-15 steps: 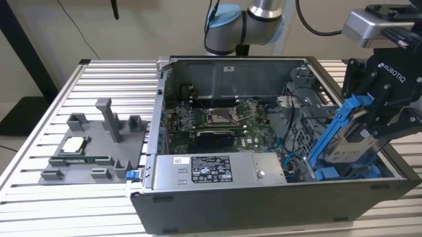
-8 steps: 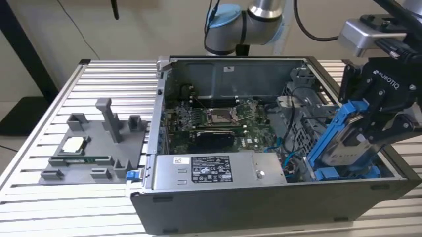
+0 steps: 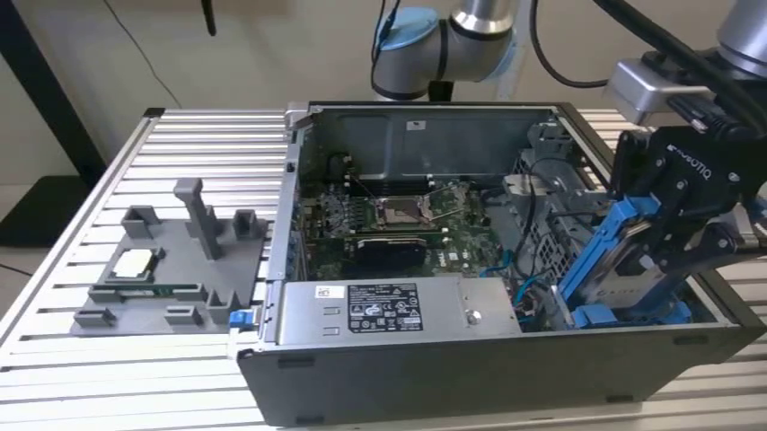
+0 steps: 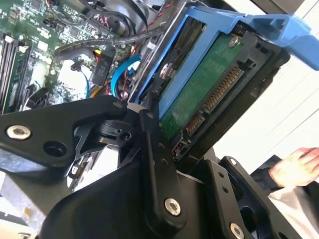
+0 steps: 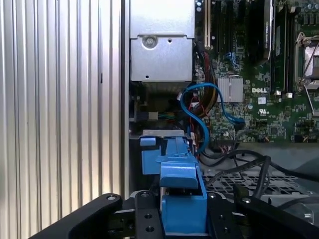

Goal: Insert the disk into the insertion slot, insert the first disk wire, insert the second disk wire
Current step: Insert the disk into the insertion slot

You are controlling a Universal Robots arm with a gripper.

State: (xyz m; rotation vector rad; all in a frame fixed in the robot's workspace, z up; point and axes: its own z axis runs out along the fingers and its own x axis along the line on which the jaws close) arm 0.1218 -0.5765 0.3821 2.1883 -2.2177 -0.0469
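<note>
My gripper (image 3: 669, 235) is shut on the disk (image 3: 605, 260), a drive clipped in a bright blue carrier. I hold the disk steeply tilted over the computer case's front corner at the exterior view's right. Its lower end sits down by the insertion slot (image 3: 626, 314), a grey bay with blue clips. In the second wrist view the disk's green circuit board (image 4: 209, 89) and connector face the camera, with black fingers (image 4: 152, 154) pressing its edge. The first wrist view shows the blue carrier (image 5: 182, 196) between my gripper (image 5: 182, 221) links, and the slot's blue clip (image 5: 149, 155) beyond it.
A grey power-supply box (image 3: 383, 310) lies along the case's front wall, with the motherboard (image 3: 396, 215) behind it. A loose blue cable (image 5: 199, 109) and black wires (image 5: 249, 164) run beside the bay. A grey parts fixture (image 3: 168, 269) sits on the slatted table. A person's hand (image 4: 294, 167) is nearby.
</note>
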